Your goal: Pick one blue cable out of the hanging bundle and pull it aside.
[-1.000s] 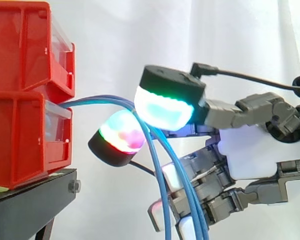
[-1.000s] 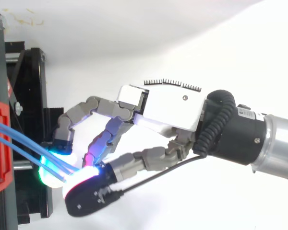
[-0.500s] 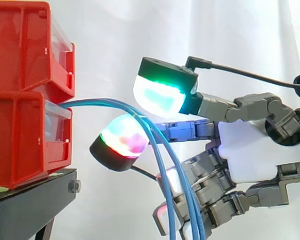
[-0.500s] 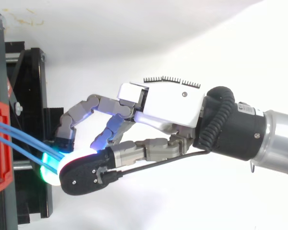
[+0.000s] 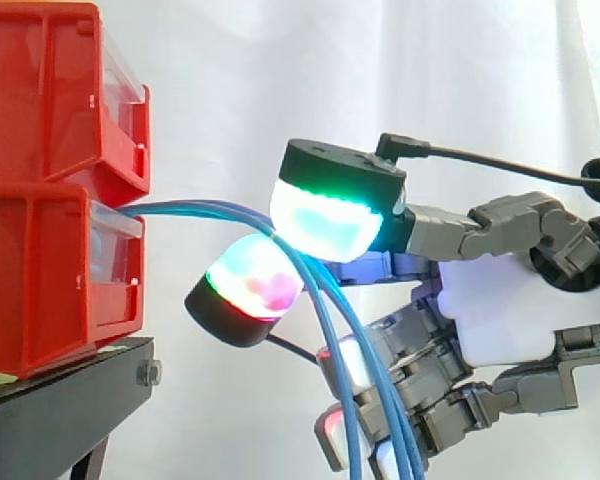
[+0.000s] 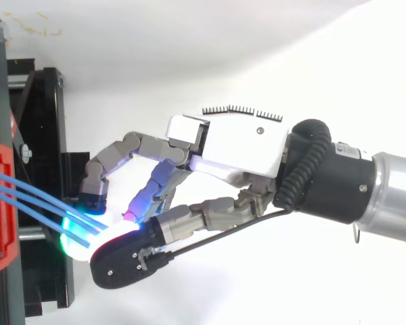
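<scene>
Two red bins (image 5: 50, 100) sit stacked on a black stand (image 5: 60, 410) in front of a white curtain (image 5: 280, 70). A bundle of blue cables (image 5: 195, 207) comes out at the top front of the lower bin, runs level to the right, then bends and hangs down past the bottom edge of the side view. The hand (image 5: 500, 305) reaches in from the right. Right at the bend, a pad glowing green and cyan (image 5: 325, 220) presses from above and a pad glowing green and magenta (image 5: 255, 280) from below, pinching the cables between them. I cannot tell how many strands are caught. The other fingers curl lower down, behind the hanging strands. In the top view the cables (image 6: 34, 200) slant from the bin to the glowing pads.
</scene>
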Robot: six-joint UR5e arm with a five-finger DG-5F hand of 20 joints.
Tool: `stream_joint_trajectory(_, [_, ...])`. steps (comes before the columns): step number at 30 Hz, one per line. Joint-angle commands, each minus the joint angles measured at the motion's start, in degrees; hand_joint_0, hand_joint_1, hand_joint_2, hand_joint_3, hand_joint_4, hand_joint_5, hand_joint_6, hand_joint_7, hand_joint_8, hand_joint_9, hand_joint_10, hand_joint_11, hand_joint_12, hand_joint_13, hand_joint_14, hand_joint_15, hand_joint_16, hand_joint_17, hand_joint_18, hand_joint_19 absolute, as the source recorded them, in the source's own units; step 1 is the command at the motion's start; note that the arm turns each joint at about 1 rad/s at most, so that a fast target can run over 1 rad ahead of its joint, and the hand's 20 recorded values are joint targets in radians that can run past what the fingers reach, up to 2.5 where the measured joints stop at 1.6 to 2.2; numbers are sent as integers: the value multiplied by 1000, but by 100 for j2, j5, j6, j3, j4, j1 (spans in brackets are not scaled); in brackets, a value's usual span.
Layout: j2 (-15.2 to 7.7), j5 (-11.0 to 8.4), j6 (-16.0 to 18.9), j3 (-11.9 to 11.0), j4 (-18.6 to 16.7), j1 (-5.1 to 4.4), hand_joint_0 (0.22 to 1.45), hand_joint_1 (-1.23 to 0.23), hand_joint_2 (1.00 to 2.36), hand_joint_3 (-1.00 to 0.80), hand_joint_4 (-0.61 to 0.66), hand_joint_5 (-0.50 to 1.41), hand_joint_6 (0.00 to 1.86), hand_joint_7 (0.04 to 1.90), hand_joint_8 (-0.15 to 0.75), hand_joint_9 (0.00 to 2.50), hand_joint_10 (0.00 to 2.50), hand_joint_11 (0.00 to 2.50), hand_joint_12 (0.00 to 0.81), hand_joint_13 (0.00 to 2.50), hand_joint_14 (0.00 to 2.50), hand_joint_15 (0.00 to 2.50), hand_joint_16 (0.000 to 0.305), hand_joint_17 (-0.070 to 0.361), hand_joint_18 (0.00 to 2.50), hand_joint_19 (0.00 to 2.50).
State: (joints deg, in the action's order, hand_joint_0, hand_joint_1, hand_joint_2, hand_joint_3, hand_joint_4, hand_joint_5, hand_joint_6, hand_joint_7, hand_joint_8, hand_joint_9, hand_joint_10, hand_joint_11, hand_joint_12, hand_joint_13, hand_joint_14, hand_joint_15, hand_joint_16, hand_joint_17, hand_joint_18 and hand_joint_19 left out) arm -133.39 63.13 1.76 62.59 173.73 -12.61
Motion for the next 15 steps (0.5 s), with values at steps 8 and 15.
stream_joint_trajectory(8, [129, 32, 0, -1, 258, 31, 559, -838, 1000, -500, -296, -145, 925, 678, 194, 1231, 18, 732, 292, 1028, 23, 685, 32, 73, 938, 666])
stream_joint_trajectory(15, [182, 76, -9, -1, 389, 49, 471, -500, 1000, -500, -224, -99, 879, 736, 217, 1260, 15, 719, 350, 1026, 22, 699, 42, 95, 904, 711])
